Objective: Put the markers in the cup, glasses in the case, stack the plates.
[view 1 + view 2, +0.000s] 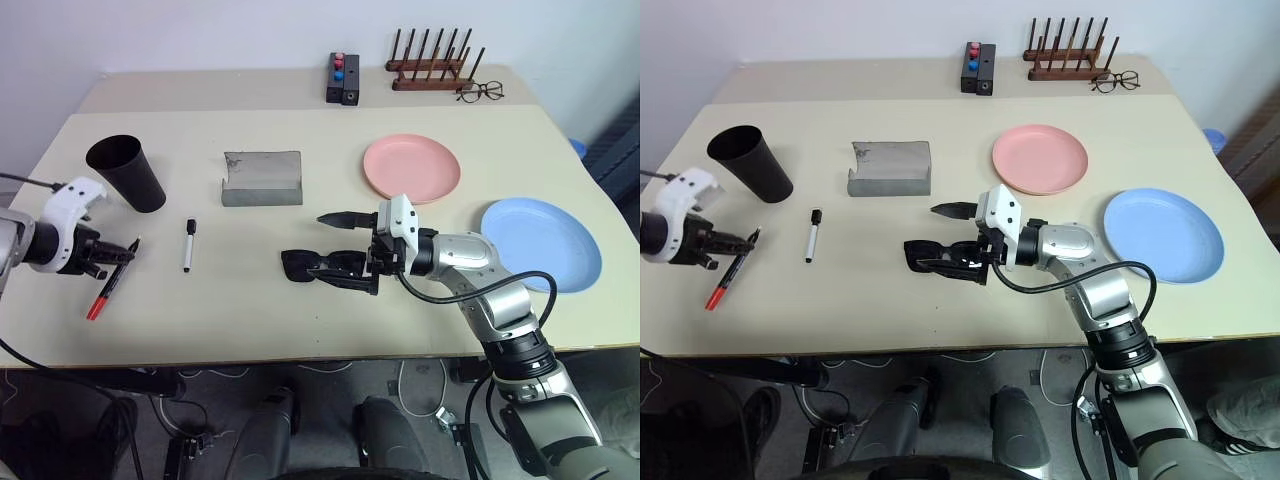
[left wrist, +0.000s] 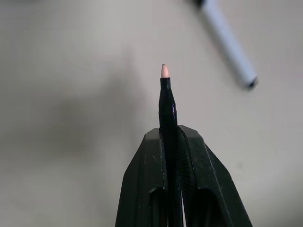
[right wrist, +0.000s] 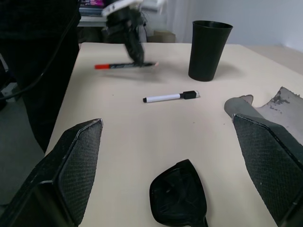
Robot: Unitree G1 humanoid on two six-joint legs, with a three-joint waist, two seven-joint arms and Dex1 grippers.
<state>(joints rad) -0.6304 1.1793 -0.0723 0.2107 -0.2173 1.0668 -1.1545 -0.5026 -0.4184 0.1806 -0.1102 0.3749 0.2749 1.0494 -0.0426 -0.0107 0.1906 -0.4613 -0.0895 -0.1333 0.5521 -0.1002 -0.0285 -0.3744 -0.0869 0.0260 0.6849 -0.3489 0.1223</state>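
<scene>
Head views: My left pincer [image 1: 118,252] is pressed together on the dark marker [image 1: 110,281], gripping it near the tip end; the red end hangs lower, toward the table's near edge. The marker is tilted and appears lifted off the table [image 1: 200,320]. The cup [image 1: 127,172] stands upright just behind this pincer. The white marker [image 1: 188,244] lies flat between the cup and the sunglasses [image 1: 320,266].

My right pincer [image 1: 348,250] points level toward the left, fingers spread wide. One finger sits behind the sunglasses, the other at their near edge; whether it touches the frame I cannot tell. The grey case [image 1: 262,178] lies open behind the sunglasses. The pink plate [image 1: 411,167] lies right of the case; the blue plate [image 1: 541,243] lies nearer the right edge, apart from the pink one.

Left wrist view: Both fingers [image 2: 199,189] clamp the dark marker [image 2: 167,113], its pale tip projecting beyond them. The white marker [image 2: 228,42] lies on the table beyond.

Right wrist view: The fingers [image 3: 78,163] stand far apart, with the sunglasses [image 3: 179,198] between them, untouched. Beyond lie the white marker [image 3: 170,97], the cup [image 3: 208,49] and the left pincer [image 3: 136,56] pinching the dark marker [image 3: 124,65].
</scene>
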